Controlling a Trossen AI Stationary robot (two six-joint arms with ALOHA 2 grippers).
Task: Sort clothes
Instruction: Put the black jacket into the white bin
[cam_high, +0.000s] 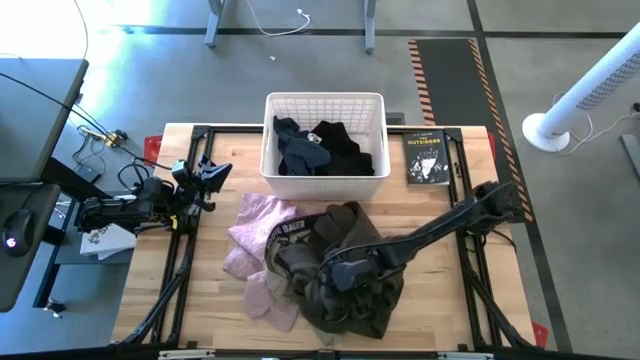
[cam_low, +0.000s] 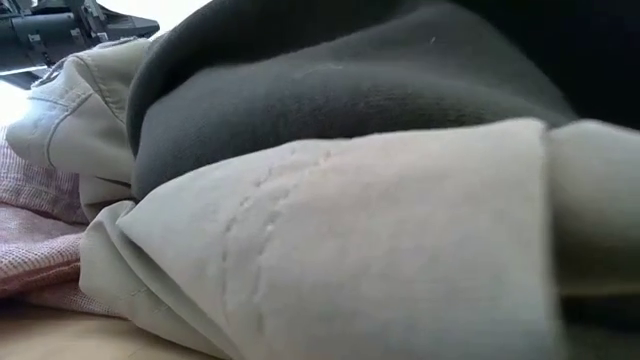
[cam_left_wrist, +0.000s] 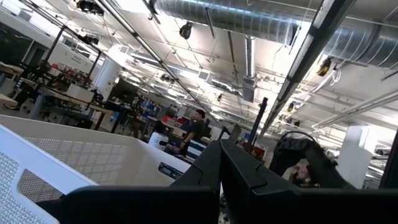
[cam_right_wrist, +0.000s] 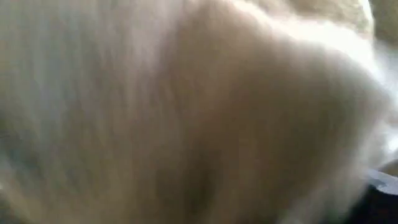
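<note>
Khaki trousers lie pressed under the right claw, whose grip state I cannot tell

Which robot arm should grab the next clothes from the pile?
Probably the right: its gripper is already down on the olive-brown garment in the pile. The left gripper waits beside the basket.

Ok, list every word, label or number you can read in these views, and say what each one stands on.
"THE OUTSIDERS": cover of the small black book beside the white basket, high view; the finer print below the title is too small to read.
"BAUER": my best reading of the white letters on the black waistband of the khaki trousers, high view; partly folded, so not certain.
Low view and both wrist views: no readable text.
</note>
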